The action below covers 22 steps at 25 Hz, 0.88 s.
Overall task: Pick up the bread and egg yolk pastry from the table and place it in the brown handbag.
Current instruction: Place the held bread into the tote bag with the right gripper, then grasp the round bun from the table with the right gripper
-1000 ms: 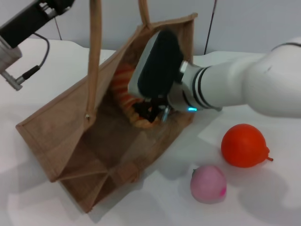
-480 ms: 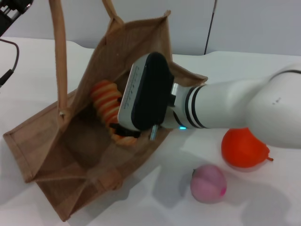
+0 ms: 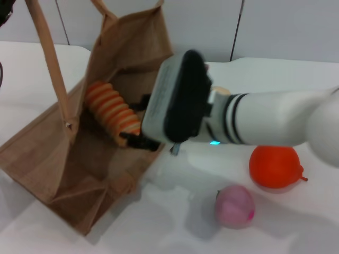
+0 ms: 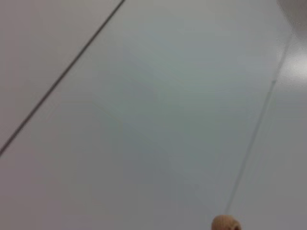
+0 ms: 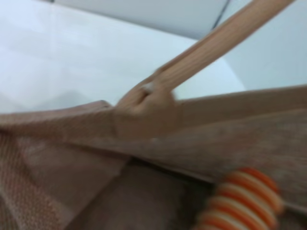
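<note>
The brown handbag (image 3: 58, 159) stands open on the table, one handle (image 3: 50, 69) pulled taut up past the picture's top left. The striped bread (image 3: 111, 114) lies slanted inside it against the far wall. My right gripper (image 3: 139, 123) is at the bag's mouth, open, one black finger (image 3: 143, 142) by the bread's lower end and the other apart from it. The right wrist view shows the bag's rim (image 5: 144, 117), a handle (image 5: 216, 43) and the bread (image 5: 240, 201). The egg yolk pastry shows partly behind my right gripper. My left gripper is out of frame at the upper left.
An orange round fruit (image 3: 275, 166) and a pink ball (image 3: 234, 206) sit on the white table (image 3: 296, 227) to the right of the bag, under my right forearm. A pale wall stands behind.
The bag has shifted left and its handle has gone left too. My right gripper has opened and drawn back toward the mouth, leaving the bread inside.
</note>
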Each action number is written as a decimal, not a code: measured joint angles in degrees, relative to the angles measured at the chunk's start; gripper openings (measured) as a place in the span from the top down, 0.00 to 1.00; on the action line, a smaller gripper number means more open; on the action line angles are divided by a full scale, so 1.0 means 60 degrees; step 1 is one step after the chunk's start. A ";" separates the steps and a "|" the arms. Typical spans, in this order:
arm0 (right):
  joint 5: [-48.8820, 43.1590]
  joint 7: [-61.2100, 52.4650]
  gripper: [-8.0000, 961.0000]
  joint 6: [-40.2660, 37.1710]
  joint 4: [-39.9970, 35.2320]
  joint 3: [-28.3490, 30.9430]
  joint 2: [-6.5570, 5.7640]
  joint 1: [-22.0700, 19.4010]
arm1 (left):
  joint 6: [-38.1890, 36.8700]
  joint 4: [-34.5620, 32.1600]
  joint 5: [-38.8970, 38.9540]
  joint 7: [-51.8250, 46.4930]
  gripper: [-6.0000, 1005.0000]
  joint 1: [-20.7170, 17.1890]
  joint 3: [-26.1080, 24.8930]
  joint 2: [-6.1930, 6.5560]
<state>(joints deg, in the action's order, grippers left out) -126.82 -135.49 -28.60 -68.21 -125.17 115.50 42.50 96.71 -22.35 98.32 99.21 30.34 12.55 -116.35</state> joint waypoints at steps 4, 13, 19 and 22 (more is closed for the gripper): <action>-0.0006 0.0555 0.33 -0.0738 -0.0586 0.1086 -0.0007 -0.0654 | -0.0453 0.0219 0.0008 0.0313 0.87 -0.0062 -0.0030 -0.0007; -0.0031 0.0782 0.33 -0.1277 0.0021 0.3141 -0.0002 -0.0876 | -0.0988 0.0405 0.0029 0.0681 0.87 -0.0098 -0.0114 -0.0012; 0.0026 0.0786 0.33 -0.0879 0.2246 0.3584 0.0038 0.0346 | -0.1006 0.0417 -0.0022 0.0685 0.87 -0.0031 -0.0115 -0.0011; 0.0051 0.0746 0.33 -0.0446 0.3564 0.3614 0.0062 0.1031 | -0.1079 0.0419 -0.0044 0.0688 0.87 0.0036 -0.0077 -0.0008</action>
<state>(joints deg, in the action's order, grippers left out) -126.52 -131.02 -31.28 -46.83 -103.49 115.87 48.69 90.24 -19.83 98.05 103.34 30.55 12.09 -116.40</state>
